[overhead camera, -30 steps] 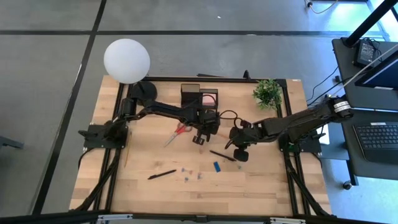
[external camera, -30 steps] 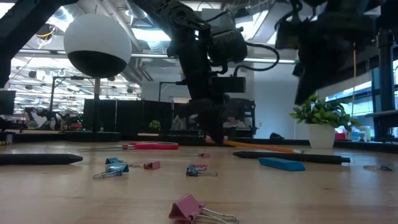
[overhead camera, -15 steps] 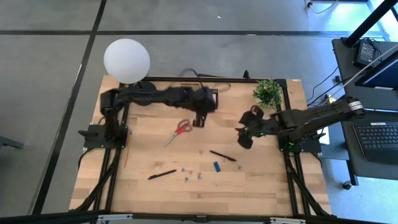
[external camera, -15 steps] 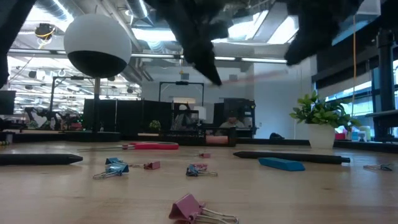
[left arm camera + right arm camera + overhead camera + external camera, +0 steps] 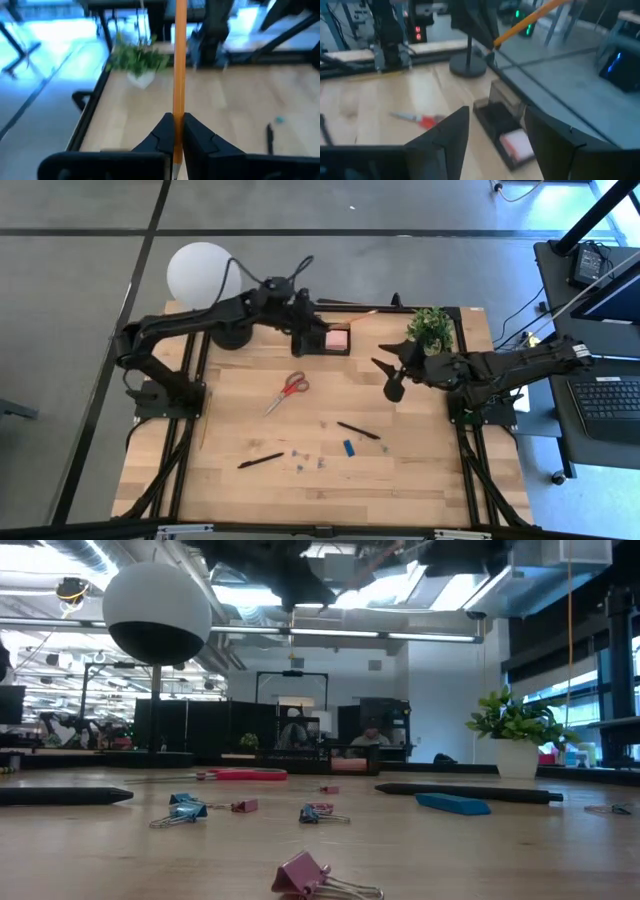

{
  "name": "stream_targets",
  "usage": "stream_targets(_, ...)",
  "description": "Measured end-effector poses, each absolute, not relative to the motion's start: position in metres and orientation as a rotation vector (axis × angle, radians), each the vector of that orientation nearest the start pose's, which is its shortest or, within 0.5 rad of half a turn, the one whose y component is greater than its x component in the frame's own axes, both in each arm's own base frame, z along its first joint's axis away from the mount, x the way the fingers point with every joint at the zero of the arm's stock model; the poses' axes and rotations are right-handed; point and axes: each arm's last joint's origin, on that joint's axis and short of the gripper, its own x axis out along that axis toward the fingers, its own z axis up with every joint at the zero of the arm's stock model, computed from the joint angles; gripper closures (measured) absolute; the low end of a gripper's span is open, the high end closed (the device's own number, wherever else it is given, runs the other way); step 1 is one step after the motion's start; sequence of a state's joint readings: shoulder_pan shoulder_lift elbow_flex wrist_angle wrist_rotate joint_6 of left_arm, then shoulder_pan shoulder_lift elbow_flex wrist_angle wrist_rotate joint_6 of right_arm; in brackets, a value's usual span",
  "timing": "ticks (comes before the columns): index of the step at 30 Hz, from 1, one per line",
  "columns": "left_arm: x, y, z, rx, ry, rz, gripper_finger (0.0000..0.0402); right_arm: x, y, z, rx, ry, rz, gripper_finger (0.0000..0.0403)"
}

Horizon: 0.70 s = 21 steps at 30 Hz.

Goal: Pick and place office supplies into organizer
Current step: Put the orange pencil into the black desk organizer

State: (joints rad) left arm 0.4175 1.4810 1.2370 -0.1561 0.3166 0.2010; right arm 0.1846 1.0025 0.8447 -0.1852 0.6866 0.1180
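Observation:
My left gripper (image 5: 316,325) hovers above the black organizer (image 5: 320,340) at the table's far side, shut on an orange pencil (image 5: 348,318). A pink sticky-note pad (image 5: 337,338) sits in the organizer's right compartment. My right gripper (image 5: 390,383) is open and empty, raised right of centre near the plant. On the table lie the red-handled scissors (image 5: 291,388), a black pen (image 5: 357,430), a blue block (image 5: 348,447), small clips (image 5: 300,455), another black pen (image 5: 260,460) and a thin pencil (image 5: 203,432). My left gripper pinches the orange pencil between its two fingers (image 5: 162,135) near the pencil's back end (image 5: 178,142). The pencil runs along the fingers and sticks out past their tips toward the table's right. It is lifted clear, above the organizer.
A lamp with a white globe (image 5: 204,276) and round black base (image 5: 230,330) stands at the far left, just left of the organizer. A green potted plant (image 5: 430,330) stands at the far right, close to my right arm. Several clips (image 5: 320,878) lie near the front.
My left gripper has risen from the middle of the table and gone toward the far edge, carrying the orange pencil up over the organizer. My right gripper has lifted and drawn back toward the table's right and far side, and has opened.

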Motion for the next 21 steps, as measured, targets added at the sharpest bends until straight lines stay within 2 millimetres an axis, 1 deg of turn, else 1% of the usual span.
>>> stream_targets(5, 0.289, 0.118, 0.315, 0.029, 0.277, 0.070, 0.0390, 0.221, 0.008, 0.309, -0.061, 0.227, -0.542, 0.0208)
stream_targets(8, 0.278, 0.111, 0.305, 0.023, 0.181, 0.074, 0.0390, 0.226, 0.000, 0.311, -0.057, 0.092, -0.448, 0.0212)
stream_targets(11, 0.269, 0.105, 0.294, 0.007, 0.097, 0.073, 0.0389, 0.230, -0.011, 0.312, -0.014, -0.038, -0.361, 0.0220)
stream_targets(15, 0.264, 0.099, 0.283, -0.010, 0.010, 0.052, 0.0389, 0.242, -0.024, 0.307, 0.033, -0.106, -0.286, 0.0232)
stream_targets(21, 0.265, 0.090, 0.280, 0.014, -0.018, 0.028, 0.0388, 0.268, -0.033, 0.297, 0.049, -0.232, -0.238, 0.0239)
